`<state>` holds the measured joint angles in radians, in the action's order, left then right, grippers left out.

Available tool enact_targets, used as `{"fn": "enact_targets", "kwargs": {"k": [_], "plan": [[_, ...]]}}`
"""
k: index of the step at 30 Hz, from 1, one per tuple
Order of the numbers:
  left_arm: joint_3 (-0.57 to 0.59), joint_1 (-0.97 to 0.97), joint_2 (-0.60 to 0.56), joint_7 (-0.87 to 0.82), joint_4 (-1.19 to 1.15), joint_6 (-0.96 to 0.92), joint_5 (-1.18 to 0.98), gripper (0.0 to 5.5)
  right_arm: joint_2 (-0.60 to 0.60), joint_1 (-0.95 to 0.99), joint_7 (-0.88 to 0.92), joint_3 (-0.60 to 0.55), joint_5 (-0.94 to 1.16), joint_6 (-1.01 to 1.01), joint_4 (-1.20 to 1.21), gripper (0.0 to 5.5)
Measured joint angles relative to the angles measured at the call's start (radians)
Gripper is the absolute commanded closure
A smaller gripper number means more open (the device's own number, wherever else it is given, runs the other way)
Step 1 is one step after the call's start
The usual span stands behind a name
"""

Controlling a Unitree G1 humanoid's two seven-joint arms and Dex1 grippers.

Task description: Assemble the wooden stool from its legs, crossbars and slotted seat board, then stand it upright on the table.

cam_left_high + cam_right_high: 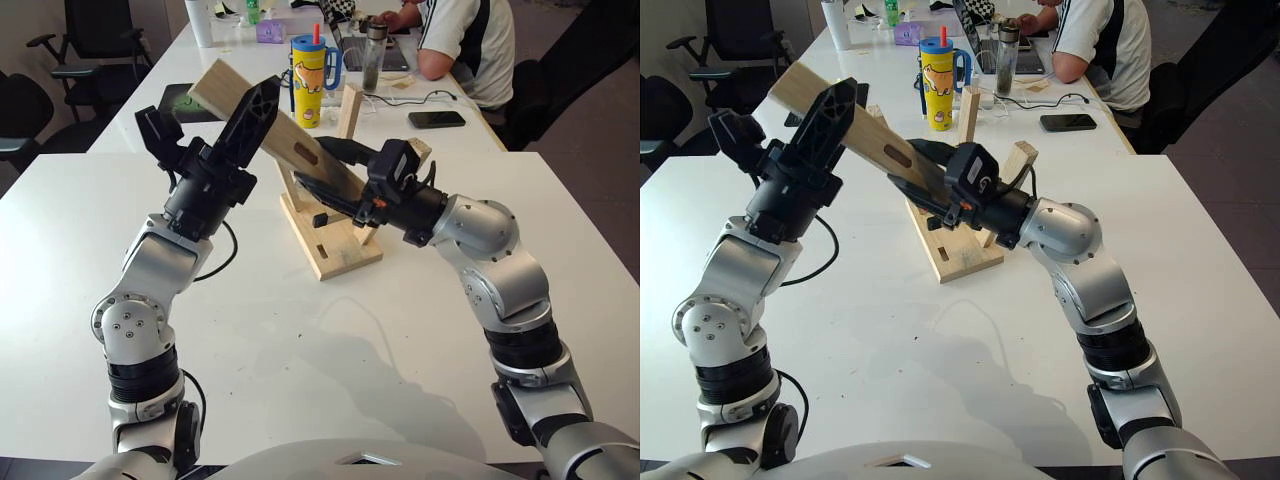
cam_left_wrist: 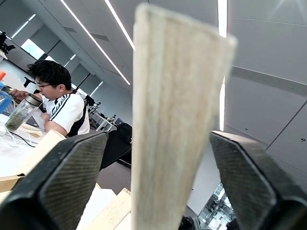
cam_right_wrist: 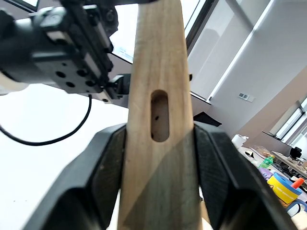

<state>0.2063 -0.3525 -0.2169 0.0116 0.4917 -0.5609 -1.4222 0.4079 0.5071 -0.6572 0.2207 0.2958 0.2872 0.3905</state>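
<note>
The left claw (image 2: 159, 139) is raised over the white surface (image 1: 300, 370), its fingers spread round the high end of the slotted seat board (image 1: 295, 145). In the left wrist view one finger (image 2: 62, 182) stands apart from the board's edge, while the other meets it. The board hangs tilted in the air, its high end toward 10 o'clock and its low end toward 4 o'clock. Below its middle a base board (image 1: 335, 250) lies flat on the surface, with an upright leg (image 1: 349, 110) rising at its 12 o'clock end. A yellow cup (image 1: 310, 80) stands beyond. The right claw (image 3: 160, 143) pinches the seat board's lower half, a finger pressed against each edge just below the oval slot (image 3: 159, 116).
</note>
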Motion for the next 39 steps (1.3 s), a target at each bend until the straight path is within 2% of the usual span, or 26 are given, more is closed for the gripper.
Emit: {"fn": "enact_targets", "kwargs": {"k": [17,30,31,34,39], "plan": [[-0.013,0.027,-0.035,0.027,-0.001,0.003,0.092,4.43,-0.015,-0.026,0.0,-0.003,-0.073,-0.026,-0.032,3.45],[-0.014,0.041,-0.036,0.05,-0.006,0.01,0.13,4.46,-0.021,-0.026,-0.017,-0.009,-0.052,0.008,-0.029,3.45],[-0.014,0.041,-0.036,0.051,-0.007,0.01,0.13,4.46,-0.021,-0.026,-0.017,-0.009,-0.052,0.009,-0.029,3.08],[-0.008,0.041,-0.037,0.052,-0.021,0.01,0.142,4.46,-0.021,-0.026,-0.023,-0.017,-0.041,0.016,-0.026,2.69],[0.016,0.04,-0.035,0.031,-0.054,0.033,0.185,4.46,-0.031,-0.022,0.005,-0.069,0.0,0.052,-0.027,2.55]]}}
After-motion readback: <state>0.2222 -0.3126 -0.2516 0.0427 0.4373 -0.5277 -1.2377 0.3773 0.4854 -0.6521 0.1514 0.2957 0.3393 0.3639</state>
